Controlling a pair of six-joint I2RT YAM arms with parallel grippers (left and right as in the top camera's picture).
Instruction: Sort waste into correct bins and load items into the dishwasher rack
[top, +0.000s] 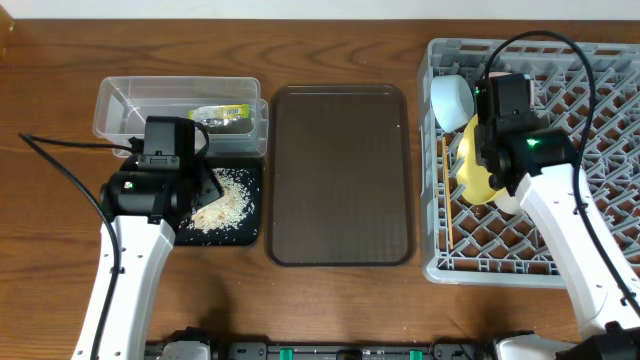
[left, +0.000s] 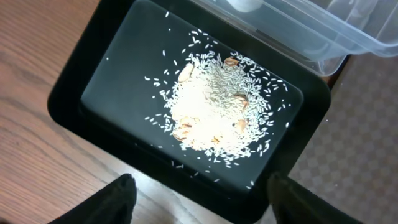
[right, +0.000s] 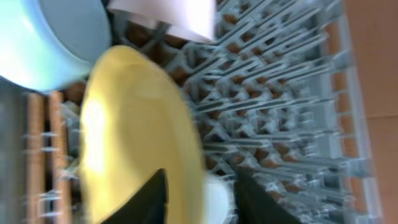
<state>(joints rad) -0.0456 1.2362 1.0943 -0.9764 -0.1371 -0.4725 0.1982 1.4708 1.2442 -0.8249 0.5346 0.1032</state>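
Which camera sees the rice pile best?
The left wrist view: the rice lies sharp and close in the black tray. Overhead shows it small, the left arm covering part of the tray. The right wrist view shows the rack, no rice.

The table (top: 330, 310) is seen to be of brown wood, its grain visible under a slight sheen. The tub (top: 130, 105) at the far left is made of clear, glossy plastic, and a shiny printed wrapper (top: 222, 114) is held in it. The black tray (left: 65, 99) is shown as smooth plastic with a dull gloss, strewn with matt whitish rice (left: 211, 106). The brown tray (top: 340, 190) is finished in a fine matt texture. The rack (top: 610, 120) is moulded in grey matt plastic. The plate (right: 130, 124) and the blue bowl (right: 50, 37) are smooth and glossy. The chopsticks (right: 34, 149) are of bare wood.
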